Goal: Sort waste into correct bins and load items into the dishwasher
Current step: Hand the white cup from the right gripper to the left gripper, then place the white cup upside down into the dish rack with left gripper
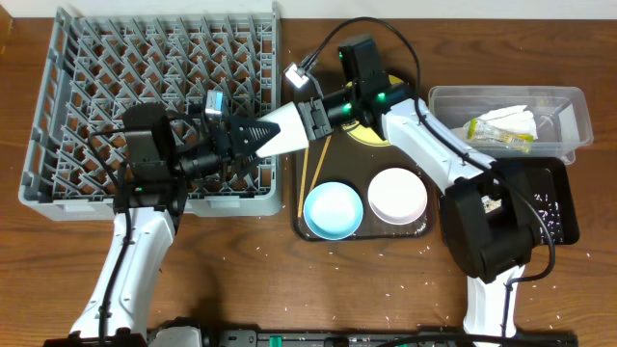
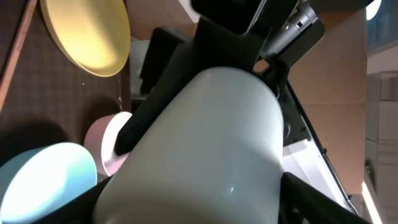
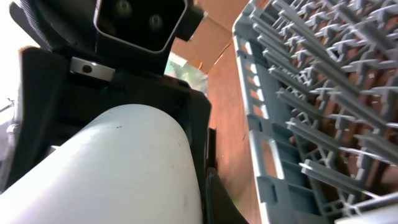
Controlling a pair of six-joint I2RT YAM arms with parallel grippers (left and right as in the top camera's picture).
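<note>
Small white cup (image 1: 284, 130) over rack (image 1: 87, 200) edge

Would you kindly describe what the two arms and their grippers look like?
The left arm and right arm share smooth white links and bulky black joints; green lights glow on the right one, where a black cable loops. The left gripper and right gripper are black.

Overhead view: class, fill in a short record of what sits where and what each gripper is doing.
small white cup: in the air above the dish rack, at its right edge
left gripper: jaws astride the cup, grip unclear
right gripper: shut on the cup's other end
dish rack: no dishes visible
brown tray: light blue bowl, white bowl, chopsticks, yellow plate
clear tub: napkin, wrapper
black tray: rice grains
</note>
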